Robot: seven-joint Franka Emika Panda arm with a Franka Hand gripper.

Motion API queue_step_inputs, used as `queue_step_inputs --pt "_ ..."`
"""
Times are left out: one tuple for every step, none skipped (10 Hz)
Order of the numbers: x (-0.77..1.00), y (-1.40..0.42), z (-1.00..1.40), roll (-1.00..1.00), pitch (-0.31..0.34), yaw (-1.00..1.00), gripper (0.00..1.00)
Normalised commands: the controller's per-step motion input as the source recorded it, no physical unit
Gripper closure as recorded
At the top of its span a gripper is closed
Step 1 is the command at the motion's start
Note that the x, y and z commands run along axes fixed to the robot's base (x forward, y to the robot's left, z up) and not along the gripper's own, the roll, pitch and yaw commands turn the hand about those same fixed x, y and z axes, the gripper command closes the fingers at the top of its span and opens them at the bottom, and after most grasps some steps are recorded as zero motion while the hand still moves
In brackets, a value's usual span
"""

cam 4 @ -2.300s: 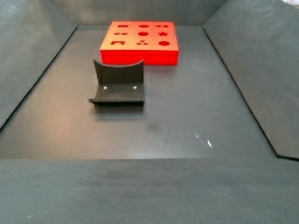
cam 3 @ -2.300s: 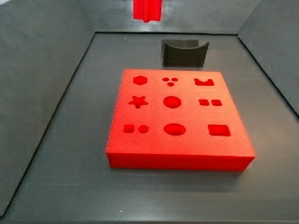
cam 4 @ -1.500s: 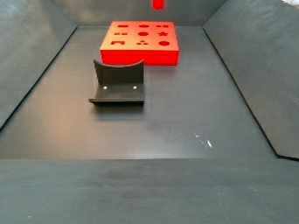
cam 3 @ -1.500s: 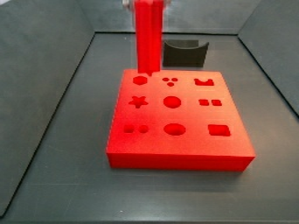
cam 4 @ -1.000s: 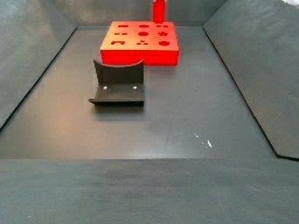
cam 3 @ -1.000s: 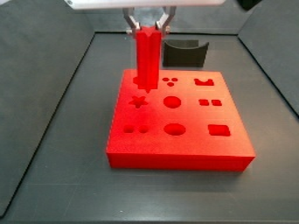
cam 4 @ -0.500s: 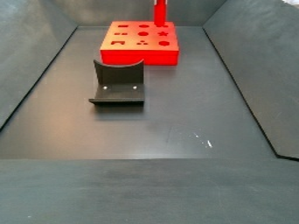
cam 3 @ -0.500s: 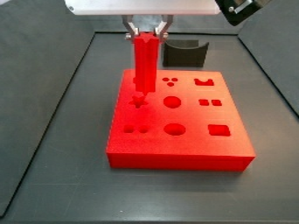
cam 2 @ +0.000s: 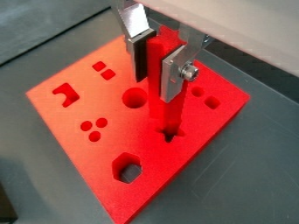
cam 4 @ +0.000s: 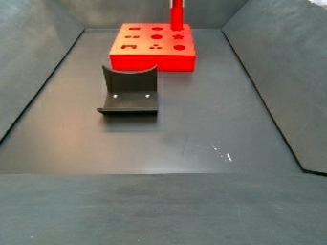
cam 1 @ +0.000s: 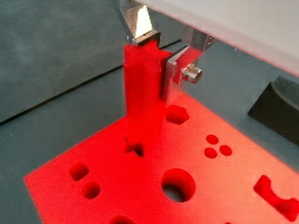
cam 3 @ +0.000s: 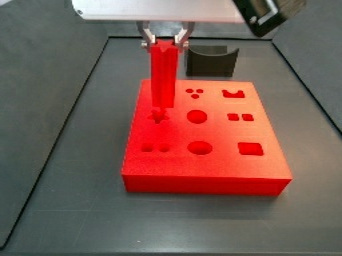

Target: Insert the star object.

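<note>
My gripper point(cam 1: 160, 54) is shut on the star object point(cam 1: 142, 98), a long bright red peg held upright. It shows in both wrist views and both side views. Its lower tip stands at the star-shaped hole point(cam 2: 170, 136) of the flat red block point(cam 3: 207, 140); in a side view the tip point(cam 3: 160, 110) meets the block's top at that hole. The silver fingers point(cam 2: 174, 72) clamp the peg's upper part. In a side view the peg point(cam 4: 175, 14) rises above the block point(cam 4: 152, 46) at the far end of the floor.
A dark grey curved holder point(cam 4: 129, 91) stands on the floor in front of the block, and shows behind it in a side view point(cam 3: 211, 60). Dark grey walls enclose the floor on both sides. The block has several other shaped holes.
The gripper came with the peg almost straight down from high above the star hole. In the last half second the peg dropped only slightly.
</note>
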Motion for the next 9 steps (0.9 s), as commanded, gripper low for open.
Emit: queue_step_inputs --pt "0.00 0.00 -0.29 -0.07 0.000 -0.43 1.00" --pt "0.00 0.00 -0.21 -0.04 0.000 -0.29 1.00" --pt "-0.01 0.00 -0.13 -0.08 -0.006 -0.12 1.00" --pt "0.00 0.00 -0.14 -0.07 -0.011 -0.09 1.00" --pt "0.00 0.00 -0.12 -0.06 -0.009 -0.05 1.00" --pt "0.00 0.00 -0.15 -0.03 -0.003 -0.01 1.00" --pt "0.00 0.00 -0.15 -0.03 -0.020 0.06 1.00" --pt "0.00 0.00 -0.19 -0.03 -0.034 0.14 1.00" --pt "0.00 0.02 -0.20 -0.03 -0.046 0.15 1.00"
